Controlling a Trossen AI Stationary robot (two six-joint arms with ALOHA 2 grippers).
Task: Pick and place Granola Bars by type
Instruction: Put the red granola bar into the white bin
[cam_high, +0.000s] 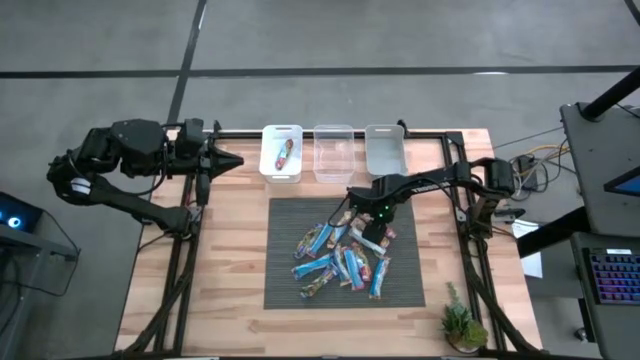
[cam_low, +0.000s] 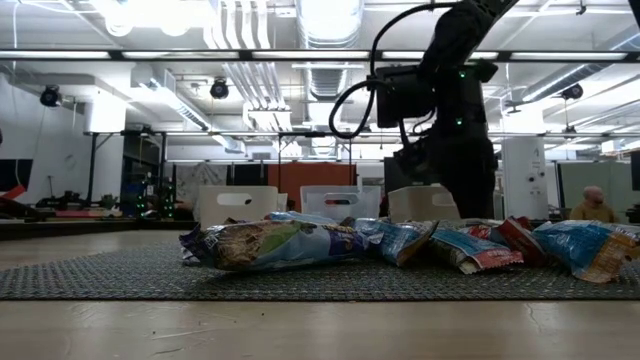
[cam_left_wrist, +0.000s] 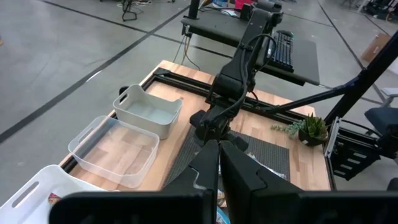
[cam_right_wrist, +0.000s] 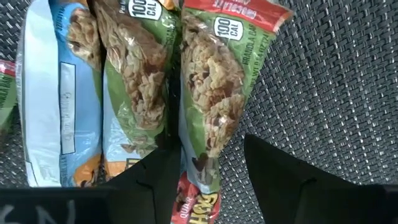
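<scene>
Several foil-wrapped Granola Bars (cam_high: 340, 262) lie in a loose pile on a dark woven mat (cam_high: 285, 290); in the low view the pile (cam_low: 300, 242) spreads across the mat. My right gripper (cam_high: 372, 232) points down over the pile's far right part and is open. In the right wrist view its fingers (cam_right_wrist: 208, 149) stand on either side of a red-trimmed green bar (cam_right_wrist: 214, 93), with blue-and-green bars (cam_right_wrist: 93, 81) beside it. My left gripper (cam_high: 232, 160) waits shut at the far left, level, its fingers (cam_left_wrist: 221, 168) together.
Three small bins stand in a row at the far edge: a white one (cam_high: 281, 152) holding one bar (cam_high: 283, 152), a clear one (cam_high: 333, 150) and a white one (cam_high: 385, 148). A small potted plant (cam_high: 462, 325) sits at the near right corner.
</scene>
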